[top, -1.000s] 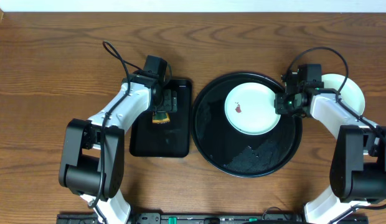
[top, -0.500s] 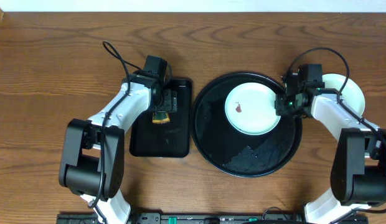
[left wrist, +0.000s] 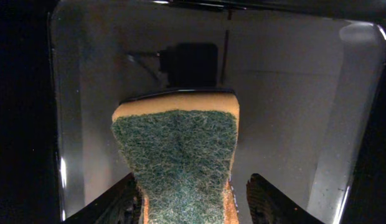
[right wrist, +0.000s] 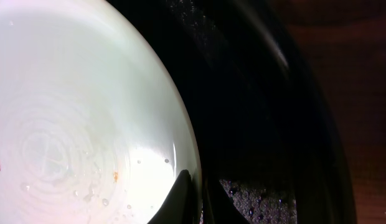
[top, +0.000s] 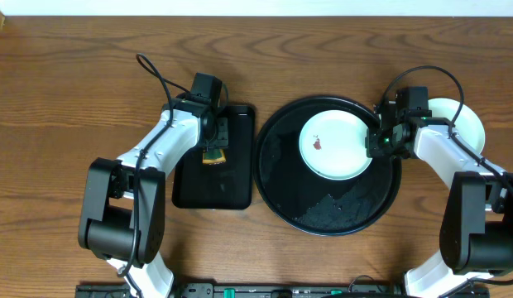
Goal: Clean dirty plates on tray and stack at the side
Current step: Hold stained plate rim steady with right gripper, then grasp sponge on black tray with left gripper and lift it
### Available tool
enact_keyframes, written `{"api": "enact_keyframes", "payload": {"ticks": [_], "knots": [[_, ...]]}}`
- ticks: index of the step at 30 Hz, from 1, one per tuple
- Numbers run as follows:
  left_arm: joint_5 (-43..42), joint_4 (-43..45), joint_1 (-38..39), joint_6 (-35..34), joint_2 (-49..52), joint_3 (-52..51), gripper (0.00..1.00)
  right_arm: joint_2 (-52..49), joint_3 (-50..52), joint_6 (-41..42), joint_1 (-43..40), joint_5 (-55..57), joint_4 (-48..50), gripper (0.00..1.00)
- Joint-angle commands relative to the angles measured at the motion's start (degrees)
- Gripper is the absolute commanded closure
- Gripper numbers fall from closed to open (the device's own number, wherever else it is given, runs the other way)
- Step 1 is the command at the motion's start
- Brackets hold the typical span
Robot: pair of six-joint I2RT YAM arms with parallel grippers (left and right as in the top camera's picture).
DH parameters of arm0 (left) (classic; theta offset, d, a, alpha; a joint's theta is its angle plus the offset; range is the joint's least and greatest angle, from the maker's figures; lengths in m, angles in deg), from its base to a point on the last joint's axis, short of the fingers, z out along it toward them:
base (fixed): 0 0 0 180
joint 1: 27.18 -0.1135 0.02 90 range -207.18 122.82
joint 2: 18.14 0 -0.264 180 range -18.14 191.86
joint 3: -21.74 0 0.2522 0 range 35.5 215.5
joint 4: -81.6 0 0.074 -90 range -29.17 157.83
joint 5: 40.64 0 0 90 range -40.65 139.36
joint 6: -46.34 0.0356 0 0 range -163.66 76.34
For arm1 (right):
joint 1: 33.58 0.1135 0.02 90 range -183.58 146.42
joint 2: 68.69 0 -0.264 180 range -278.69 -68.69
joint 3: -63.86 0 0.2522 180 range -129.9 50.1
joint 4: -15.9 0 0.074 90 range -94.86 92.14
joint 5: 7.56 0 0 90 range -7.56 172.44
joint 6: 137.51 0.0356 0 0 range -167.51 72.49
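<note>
A pale mint-white plate (top: 339, 147) with a small reddish smear lies in the upper part of the round black tray (top: 283, 192). My right gripper (top: 377, 141) is shut on this plate's right rim. In the right wrist view one finger lies over the plate (right wrist: 87, 124) and the other is under its edge, on the tray (right wrist: 261, 93); the jaws (right wrist: 196, 199) are nearly together. A second pale plate (top: 465, 122) lies on the wood to the right, partly hidden by the right arm. My left gripper (top: 216, 142) is closing on a green-and-orange sponge (top: 213, 156), also in the left wrist view (left wrist: 177, 155).
A rectangular black tray (top: 208, 186) lies left of the round tray, under the left gripper (left wrist: 193, 205); its glossy floor (left wrist: 292, 93) fills the left wrist view. Water droplets speckle the round tray's front. Brown wood tabletop (top: 66, 91) surrounds both trays.
The right wrist has shifted very slightly at the plate's rim. The plate, the sponge and the left arm have not moved.
</note>
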Motion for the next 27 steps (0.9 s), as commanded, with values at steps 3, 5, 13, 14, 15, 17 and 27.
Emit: {"api": "enact_keyframes", "payload": {"ticks": [3,5,13,14,15,17,27], "knots": [[-0.3,0.9,0.3,0.3,1.6,-0.2,0.44,1.3,-0.2,-0.2,0.1,0.3,-0.3,0.95],[-0.3,1.7,0.3,0.4,2.3,-0.2,0.43,1.3,-0.1,-0.2,0.1,0.3,-0.3,0.94],[-0.3,2.2,0.2,0.4,3.1,-0.2,0.85,1.3,-0.1,-0.2,0.1,0.3,-0.2,0.92],[-0.3,2.1,0.2,0.4,3.1,-0.2,0.85,1.3,-0.1,-0.2,0.1,0.3,-0.2,0.92],[-0.3,1.8,0.2,0.4,3.1,-0.2,0.72,1.3,-0.1,-0.2,0.1,0.3,-0.2,0.92],[-0.3,0.8,0.2,0.4,3.1,-0.2,0.50,1.3,-0.1,-0.2,0.1,0.3,-0.2,0.90],[-0.3,-1.2,0.2,0.4,2.3,-0.2,0.92,1.3,-0.1,-0.2,0.1,0.3,-0.2,0.90]]}}
